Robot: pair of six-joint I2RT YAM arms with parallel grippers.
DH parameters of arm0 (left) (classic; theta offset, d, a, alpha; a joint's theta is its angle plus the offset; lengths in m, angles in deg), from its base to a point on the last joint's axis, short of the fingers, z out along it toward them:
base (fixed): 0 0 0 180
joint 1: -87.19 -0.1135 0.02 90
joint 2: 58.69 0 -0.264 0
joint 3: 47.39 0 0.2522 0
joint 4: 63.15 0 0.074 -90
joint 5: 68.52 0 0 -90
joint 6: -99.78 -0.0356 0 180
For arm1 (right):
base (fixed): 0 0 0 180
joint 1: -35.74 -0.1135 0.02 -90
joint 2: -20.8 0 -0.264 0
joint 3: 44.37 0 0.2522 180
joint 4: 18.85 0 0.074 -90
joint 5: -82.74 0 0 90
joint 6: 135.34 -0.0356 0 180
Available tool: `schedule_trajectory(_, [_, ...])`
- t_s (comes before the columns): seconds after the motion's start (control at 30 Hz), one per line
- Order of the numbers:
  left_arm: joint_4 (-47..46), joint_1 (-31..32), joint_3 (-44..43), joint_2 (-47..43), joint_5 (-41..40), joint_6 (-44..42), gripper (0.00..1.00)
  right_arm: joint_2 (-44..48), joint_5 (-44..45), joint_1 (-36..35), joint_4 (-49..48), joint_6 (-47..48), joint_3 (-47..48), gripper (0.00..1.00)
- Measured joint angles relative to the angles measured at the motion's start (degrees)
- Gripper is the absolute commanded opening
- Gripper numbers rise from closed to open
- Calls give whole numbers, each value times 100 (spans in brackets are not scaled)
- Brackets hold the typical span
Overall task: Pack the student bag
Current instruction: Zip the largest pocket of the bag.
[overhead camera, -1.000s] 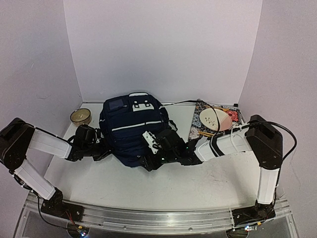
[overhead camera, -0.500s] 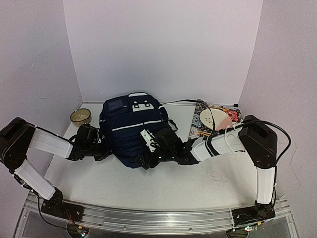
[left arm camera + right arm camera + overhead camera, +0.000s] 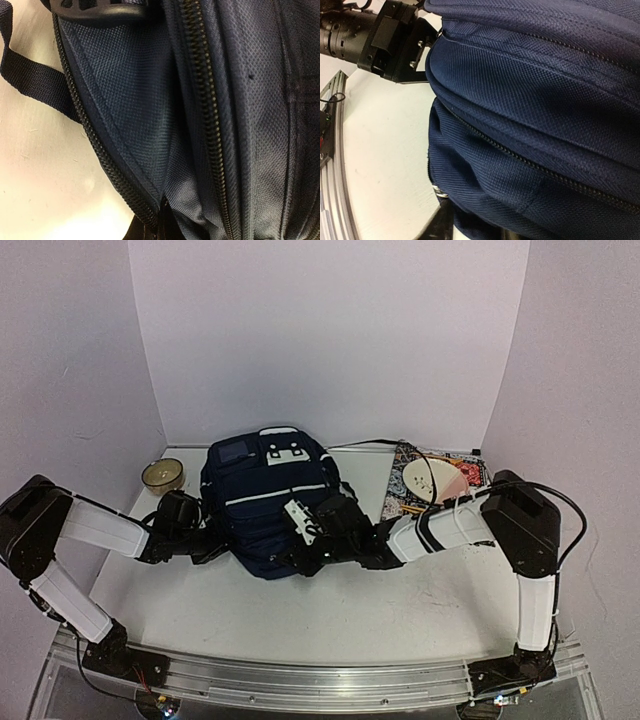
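One large navy-blue fabric backpack with white stripe trim lies at the middle of the bench, its two white buckles toward the top of the frame. Two arms reach it: the left fingers at its left flank, the right fingers at its lower right edge. Both wrist views show mostly zippered navy cloth, so I cannot tell how far either pair is parted or whether it grips anything. One tan bowl sits at the left. One patterned book carrying one cream disc lies at the right.
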Motion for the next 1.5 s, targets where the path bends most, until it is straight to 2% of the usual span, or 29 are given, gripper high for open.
schedule_trajectory(0.17, [9,8,0,0,-44,0,0,27,-120,17,-127,-40,-193,7])
schedule_trajectory(0.33, [1,40,0,2,-61,2,0,327,-682,-67,-201,-55,-481,6])
schedule_trajectory(0.4, [-6,66,0,2,-65,2,0,447,-949,-146,-246,-57,-529,9])
schedule_trajectory(0.5, [-4,74,0,2,-63,2,0,571,-1148,-252,-343,-88,-588,26])
schedule_trajectory(0.57, [-4,74,0,2,-63,2,0,639,-1007,-305,-386,-86,-686,37])
schedule_trajectory(0.7, [-5,74,0,2,-63,2,0,751,-306,-316,-384,-56,-923,45])
schedule_trajectory(0.93, [-4,74,0,2,-57,2,0,707,785,-356,-337,299,-886,46])
schedule_trajectory(1.33, [-4,74,0,2,-45,4,0,17,1265,-502,-382,937,-275,48])
schedule_trajectory(1.5, [-4,74,0,2,-42,9,0,-236,1657,-597,-332,1212,-25,41])
